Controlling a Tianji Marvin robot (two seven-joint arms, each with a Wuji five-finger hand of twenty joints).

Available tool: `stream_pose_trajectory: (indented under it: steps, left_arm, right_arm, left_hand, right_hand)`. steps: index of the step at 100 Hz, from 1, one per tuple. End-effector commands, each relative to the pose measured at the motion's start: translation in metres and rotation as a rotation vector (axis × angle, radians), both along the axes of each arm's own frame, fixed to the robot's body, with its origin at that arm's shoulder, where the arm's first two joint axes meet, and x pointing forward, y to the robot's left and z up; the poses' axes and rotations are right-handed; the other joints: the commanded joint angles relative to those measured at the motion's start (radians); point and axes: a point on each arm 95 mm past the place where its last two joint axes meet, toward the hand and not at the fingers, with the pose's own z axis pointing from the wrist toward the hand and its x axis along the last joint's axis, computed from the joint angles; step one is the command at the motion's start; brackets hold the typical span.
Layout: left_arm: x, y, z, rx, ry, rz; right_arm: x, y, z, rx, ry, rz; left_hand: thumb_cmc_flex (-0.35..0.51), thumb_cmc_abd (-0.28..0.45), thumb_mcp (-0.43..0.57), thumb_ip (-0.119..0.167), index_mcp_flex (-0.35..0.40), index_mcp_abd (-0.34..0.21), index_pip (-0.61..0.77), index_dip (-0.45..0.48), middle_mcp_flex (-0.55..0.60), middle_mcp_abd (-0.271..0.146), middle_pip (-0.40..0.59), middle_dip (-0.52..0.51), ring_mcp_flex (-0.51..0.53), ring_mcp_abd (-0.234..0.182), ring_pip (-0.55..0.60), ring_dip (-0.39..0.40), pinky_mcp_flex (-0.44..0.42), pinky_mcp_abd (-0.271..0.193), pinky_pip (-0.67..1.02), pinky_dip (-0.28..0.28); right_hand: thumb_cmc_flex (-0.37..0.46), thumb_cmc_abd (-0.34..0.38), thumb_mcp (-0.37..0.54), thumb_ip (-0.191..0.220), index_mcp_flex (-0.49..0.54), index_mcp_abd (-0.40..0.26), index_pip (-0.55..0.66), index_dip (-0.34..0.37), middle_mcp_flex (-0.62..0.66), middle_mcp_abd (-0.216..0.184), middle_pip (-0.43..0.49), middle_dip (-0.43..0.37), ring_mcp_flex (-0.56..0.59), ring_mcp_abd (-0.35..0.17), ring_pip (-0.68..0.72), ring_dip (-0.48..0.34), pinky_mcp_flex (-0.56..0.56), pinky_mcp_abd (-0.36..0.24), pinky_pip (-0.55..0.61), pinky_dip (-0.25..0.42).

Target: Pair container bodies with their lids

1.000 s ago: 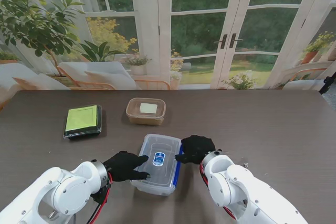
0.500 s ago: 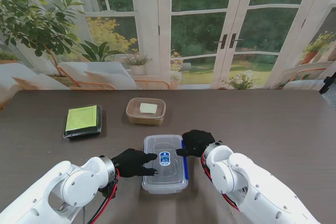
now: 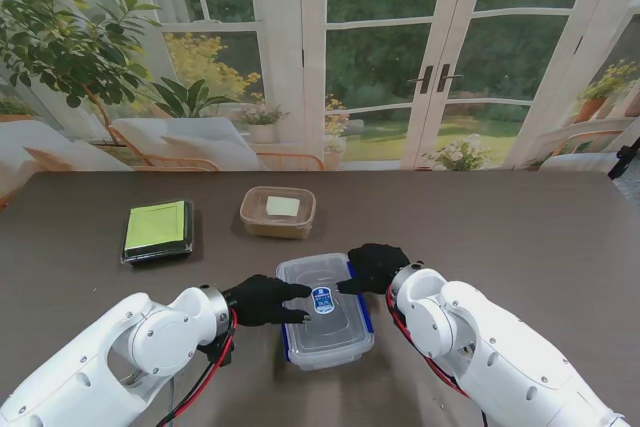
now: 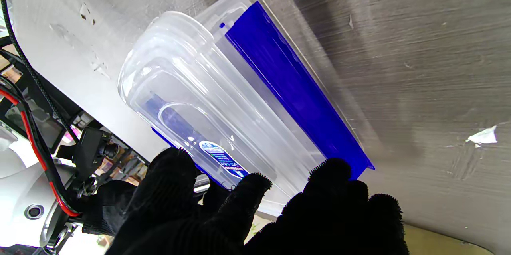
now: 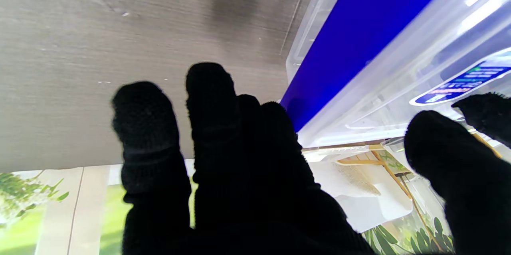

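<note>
Lidded container (image 3: pixel 324 310) near table (image 3: pixel 520 227) centre, nearest of three. Left hand (image 3: pixel 262 299) at its 9 o'clock, fingertips on lid; right hand (image 3: pixel 374 267) at its 1 o'clock, touching far corner. Bowl (image 3: pixel 278 212) at 11 o'clock, farther away. Flat box (image 3: pixel 158 230) at 10 o'clock, well apart, left of bowl.

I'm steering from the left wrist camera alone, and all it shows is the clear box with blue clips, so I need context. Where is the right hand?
Observer: The right hand is at the far right corner of the clear box, with one fingertip reaching onto the lid.
Operator: Anything else around?
Observer: A brown container stands farther from me than the box. It is uncovered and has a pale piece inside.
Operator: And to the left?
Observer: A black tray with a green top lies left of the brown container, apart from it.
</note>
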Motion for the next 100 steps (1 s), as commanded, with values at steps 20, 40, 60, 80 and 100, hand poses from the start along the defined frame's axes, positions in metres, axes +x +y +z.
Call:
stream_pose_trajectory:
  steps: [20, 40, 60, 80, 100]
  left_arm:
    - [-0.006, -0.016, 0.001, -0.033, 0.005, -0.042]
    - [-0.006, -0.007, 0.007, -0.025, -0.034, -0.018]
    - [-0.008, 0.006, 0.011, -0.011, -0.072, 0.019]
    - [-0.011, 0.023, 0.011, 0.013, -0.081, 0.065]
    - [-0.012, 0.034, 0.005, 0.031, -0.068, 0.097]
  right_arm:
    - [-0.012, 0.02, -0.003, 0.017, 0.007, 0.059]
    - [-0.012, 0.016, 0.009, -0.011, -0.04, 0.039]
    - [-0.016, 0.015, 0.019, -0.037, -0.092, 0.038]
    - [-0.022, 0.016, 0.025, -0.032, -0.126, 0.069]
    - [-0.028, 0.019, 0.022, -0.008, -0.123, 0.1]
  left_hand:
    - [0.028, 0.055, -0.017, 0.004, -0.005, -0.012, -0.009, -0.007, -0.112, -0.287, -0.168, -0.024, 0.024, -0.064, -0.004, 0.005, 0.011, -0.086, 0.004, 0.018]
    - [0.024, 0.051, -0.018, 0.003, -0.002, -0.019, -0.009, -0.007, -0.106, -0.291, -0.167, -0.024, 0.031, -0.056, -0.002, 0.005, 0.015, -0.083, 0.005, 0.018]
    - [0.022, 0.048, -0.017, 0.003, -0.001, -0.021, -0.009, -0.008, -0.099, -0.289, -0.166, -0.023, 0.038, -0.05, 0.001, 0.007, 0.022, -0.077, 0.007, 0.018]
    - [0.02, 0.047, -0.017, 0.003, 0.003, -0.018, -0.008, -0.008, -0.094, -0.286, -0.166, -0.023, 0.043, -0.046, 0.004, 0.008, 0.027, -0.073, 0.009, 0.018]
    - [0.019, 0.046, -0.017, 0.003, 0.005, -0.017, -0.008, -0.008, -0.089, -0.286, -0.165, -0.022, 0.047, -0.045, 0.007, 0.009, 0.031, -0.07, 0.011, 0.02]
  right_hand:
    - [-0.024, 0.034, 0.025, 0.018, -0.159, -0.363, -0.095, -0.036, -0.044, -0.136, -0.003, 0.005, -0.032, -0.002, 0.012, 0.01, -0.331, 0.006, 0.03, -0.002]
    - [-0.046, 0.047, -0.026, 0.021, -0.214, -0.37, -0.135, -0.061, -0.109, -0.127, -0.081, -0.052, -0.079, 0.026, -0.043, -0.007, -0.367, 0.015, 0.009, 0.007]
    - [-0.055, 0.072, -0.077, 0.03, -0.244, -0.359, -0.148, -0.074, -0.189, -0.12, -0.137, -0.1, -0.146, 0.035, -0.122, -0.036, -0.403, 0.009, -0.014, 0.016]
    - [-0.047, 0.067, -0.073, 0.033, -0.215, -0.377, -0.138, -0.075, -0.216, -0.125, -0.174, -0.146, -0.194, 0.037, -0.225, -0.083, -0.42, 0.001, -0.034, 0.019]
    - [-0.044, 0.056, -0.057, 0.03, -0.197, -0.388, -0.14, -0.075, -0.224, -0.14, -0.191, -0.169, -0.236, 0.034, -0.319, -0.124, -0.464, 0.001, -0.094, -0.002]
